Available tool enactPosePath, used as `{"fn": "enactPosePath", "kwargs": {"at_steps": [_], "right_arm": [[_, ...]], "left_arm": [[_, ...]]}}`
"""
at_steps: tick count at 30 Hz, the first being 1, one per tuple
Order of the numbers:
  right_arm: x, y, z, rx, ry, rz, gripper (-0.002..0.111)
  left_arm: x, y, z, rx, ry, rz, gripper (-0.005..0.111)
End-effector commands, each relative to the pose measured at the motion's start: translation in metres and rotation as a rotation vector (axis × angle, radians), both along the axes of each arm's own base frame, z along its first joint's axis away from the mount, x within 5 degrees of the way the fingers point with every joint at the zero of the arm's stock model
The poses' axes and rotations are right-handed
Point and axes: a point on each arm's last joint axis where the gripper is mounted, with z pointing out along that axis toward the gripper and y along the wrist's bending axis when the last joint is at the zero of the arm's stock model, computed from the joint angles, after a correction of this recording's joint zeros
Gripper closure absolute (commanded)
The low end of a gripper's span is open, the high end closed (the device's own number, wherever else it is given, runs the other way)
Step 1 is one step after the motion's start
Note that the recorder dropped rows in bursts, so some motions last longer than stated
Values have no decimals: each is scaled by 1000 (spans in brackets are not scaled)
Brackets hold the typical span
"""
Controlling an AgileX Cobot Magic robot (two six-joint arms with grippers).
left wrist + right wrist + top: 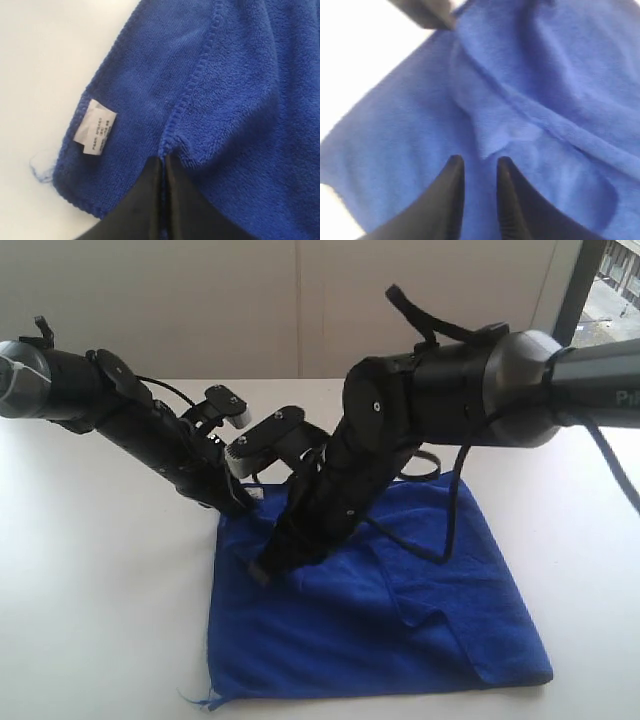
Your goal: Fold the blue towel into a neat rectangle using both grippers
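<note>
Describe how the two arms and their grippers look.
The left arm and right arm are black, round-bodied tubes; the right arm has a grey collar with partial white lettering. Thin black cables loop along them. The left gripper and right gripper each end in two narrow, pointed black fingers.

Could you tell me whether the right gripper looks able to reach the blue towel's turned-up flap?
Probably yes: the black right gripper, jaws slightly apart, hangs just short of the flap of the deep royal-blue microfibre towel, with nothing between.
</note>
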Motion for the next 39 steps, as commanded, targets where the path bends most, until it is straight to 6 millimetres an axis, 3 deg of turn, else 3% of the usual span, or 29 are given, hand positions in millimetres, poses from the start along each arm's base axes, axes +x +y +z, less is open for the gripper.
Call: {"fn": "enactPosePath", "kwargs": {"at_steps": [1,2,12,39], "right_arm": [[-21,20,-10,53,-4,90,102],[-26,24,-15,55,-15,99,108],[-44,51,-58,8,38,166,108],[-48,56,-73,-9,72,174,108]], "left_arm": [[0,-1,16,-22,-38,15,107],[0,-1,16,-21,-41,17,107],[3,0,16,-9,-77,36,107],[22,4,4,16,-195,158,107]]}}
